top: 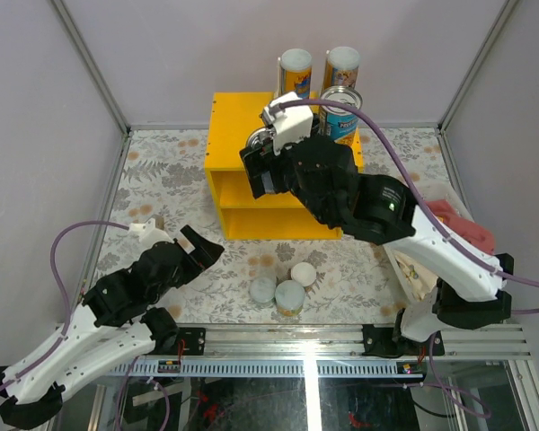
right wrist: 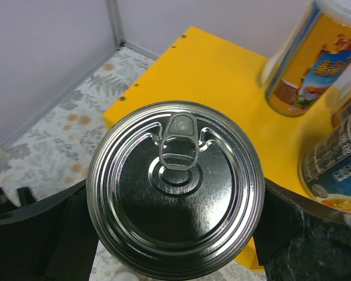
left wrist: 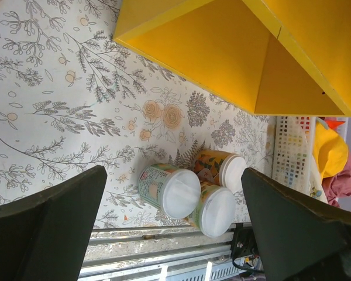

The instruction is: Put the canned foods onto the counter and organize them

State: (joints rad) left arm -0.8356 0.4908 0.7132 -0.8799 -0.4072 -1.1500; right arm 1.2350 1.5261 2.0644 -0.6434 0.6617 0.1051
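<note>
Bearing three cans (top: 341, 115): yellow counter (top: 238, 117)

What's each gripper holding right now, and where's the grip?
Right gripper holds the pull-tab tin by its sides. Left gripper open, empty.

From my end the tin (right wrist: 175, 187) has a shiny ribbed metal lid, the yellow counter (right wrist: 216, 76) looks smooth and matt, and the small cans (left wrist: 181, 193) have white plastic-looking lids.

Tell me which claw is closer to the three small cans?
Left. The left claw sits open just beside the small cans; the right claw holds a tin over the yellow counter behind them.
</note>
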